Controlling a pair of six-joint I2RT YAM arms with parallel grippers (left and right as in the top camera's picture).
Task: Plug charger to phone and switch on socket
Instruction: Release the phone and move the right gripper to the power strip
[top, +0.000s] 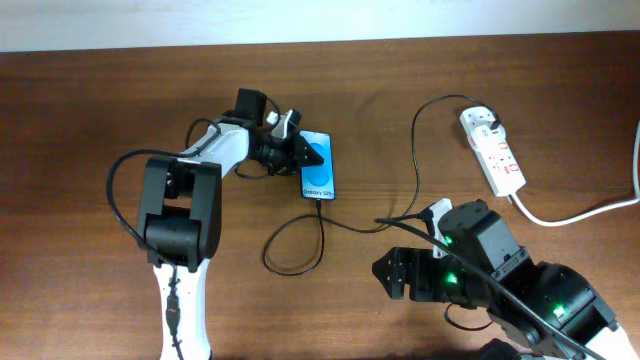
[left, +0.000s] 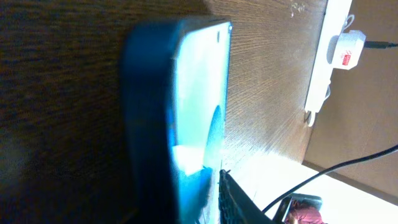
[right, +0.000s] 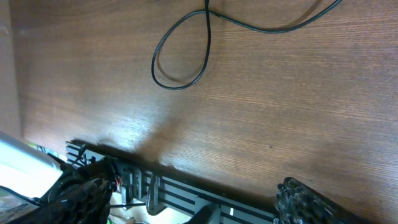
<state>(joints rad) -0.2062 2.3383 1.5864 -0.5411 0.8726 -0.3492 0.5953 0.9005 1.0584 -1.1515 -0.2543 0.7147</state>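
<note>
The phone (top: 318, 166) lies on the wood table with its blue screen lit. My left gripper (top: 297, 148) is slightly open at its upper left part. In the left wrist view the phone (left: 199, 93) fills the space between the fingers (left: 211, 193). The thin black charger cable (top: 320, 225) runs from the phone's bottom edge, loops, and rises to its adapter (top: 493, 127), which sits in the white socket strip (top: 497, 160). The strip (left: 326, 56) also shows in the left wrist view. My right gripper (top: 395, 272) is open and empty near the front edge, and its fingers (right: 196, 199) are spread wide.
The strip's thick white cord (top: 580, 212) runs off to the right edge. The cable loop (right: 180, 84) lies on the table ahead of my right gripper. The table's front edge (right: 186, 171) is just below my right gripper.
</note>
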